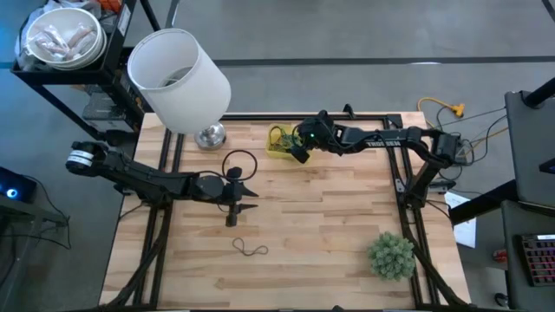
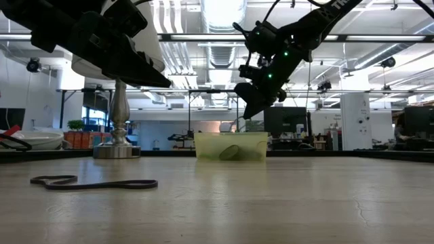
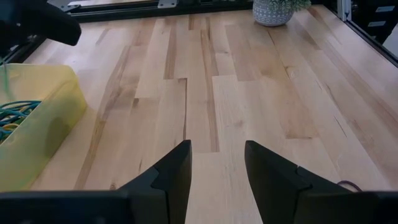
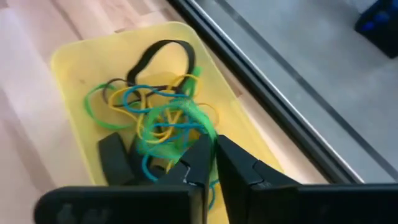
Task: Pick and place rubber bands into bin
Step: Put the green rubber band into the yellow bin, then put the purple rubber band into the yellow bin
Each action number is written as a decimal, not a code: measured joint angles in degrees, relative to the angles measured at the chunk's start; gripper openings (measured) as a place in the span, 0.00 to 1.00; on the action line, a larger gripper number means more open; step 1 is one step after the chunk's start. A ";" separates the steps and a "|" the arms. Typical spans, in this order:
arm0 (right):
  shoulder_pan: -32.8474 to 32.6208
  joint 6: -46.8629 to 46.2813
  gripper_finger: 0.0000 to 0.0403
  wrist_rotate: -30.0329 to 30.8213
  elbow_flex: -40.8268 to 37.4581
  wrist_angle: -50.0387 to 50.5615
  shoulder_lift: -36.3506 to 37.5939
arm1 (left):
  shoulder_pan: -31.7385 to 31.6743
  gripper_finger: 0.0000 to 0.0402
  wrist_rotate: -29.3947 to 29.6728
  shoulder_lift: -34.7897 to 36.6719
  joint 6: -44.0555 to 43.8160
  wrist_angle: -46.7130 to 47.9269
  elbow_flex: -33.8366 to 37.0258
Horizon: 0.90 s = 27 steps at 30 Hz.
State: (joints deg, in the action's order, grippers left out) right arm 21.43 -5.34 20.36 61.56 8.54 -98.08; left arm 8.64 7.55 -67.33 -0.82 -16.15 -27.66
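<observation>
The yellow bin (image 1: pixel 276 152) sits at the table's far middle and holds a tangle of green, blue, yellow and black rubber bands (image 4: pixel 155 118). My right gripper (image 4: pixel 214 149) hovers over the bin (image 4: pixel 68 62), tilted downward, shut on a green rubber band. A dark band (image 1: pixel 250 250) lies flat on the wood near the front, and the arm's own black cable loops beside my left gripper (image 1: pixel 247 196). That gripper hovers open above the bare table at centre left. My right gripper pinches a green rubber band (image 4: pixel 204 129) between its two fingertips, coming slanting down from the table's right. The band hangs slack below the fingers (image 3: pixel 5 78), its lower part in the heap inside the bin.
A white lampshade on a metal base (image 1: pixel 178 74) stands at the far left. A small potted plant (image 1: pixel 390 256) sits at the near right. Black frame rails (image 1: pixel 260 117) run along the far edge and the sides. Open wood lies in the table's middle and front.
</observation>
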 joint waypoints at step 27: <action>-4.78 5.26 0.35 -12.67 0.83 -0.34 1.17 | 0.62 0.34 -7.51 -2.52 -5.10 1.85 0.17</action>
State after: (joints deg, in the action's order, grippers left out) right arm 16.65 -0.08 7.69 62.39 8.20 -96.91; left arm 9.26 0.04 -69.85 -5.92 -14.31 -27.49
